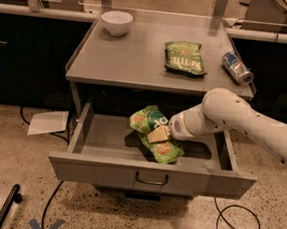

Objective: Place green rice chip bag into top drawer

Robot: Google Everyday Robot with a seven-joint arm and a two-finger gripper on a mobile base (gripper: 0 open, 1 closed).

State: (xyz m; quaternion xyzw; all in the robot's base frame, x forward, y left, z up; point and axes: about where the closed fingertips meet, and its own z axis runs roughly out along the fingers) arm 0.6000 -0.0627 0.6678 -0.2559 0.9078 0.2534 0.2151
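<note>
Green rice chip bag [153,136]: inside the open top drawer [104,166], about the middle of the compartment, tilted, its lower end down at or on the drawer floor. I cannot tell whether it is bearing on the floor.

Gripper [159,134]: down in the drawer, reaching in from the right. One tan finger [158,135] lies across the bag's middle, and the gripper is opening to release the bag.

Step in hand, my judgement: the placing itself. Bag is past the drawer rim and low. The next move calls for finishing letting go with the bag fully settled, then lifting the arm clear of the table [133,60] edge above without dragging the crinkly bag along.

Drawer is pulled well out, and its bar handle [151,179] is centred on the front panel.

Writing: on the task bag, white letters on the dark green circle, only partly showing, no whole word legible. The olive bag [184,57] on the tabletop reads "KETTLE". The can [237,68] lies on its side near the right edge, label unreadable. The white bowl [116,22] at the back left is plain.
</note>
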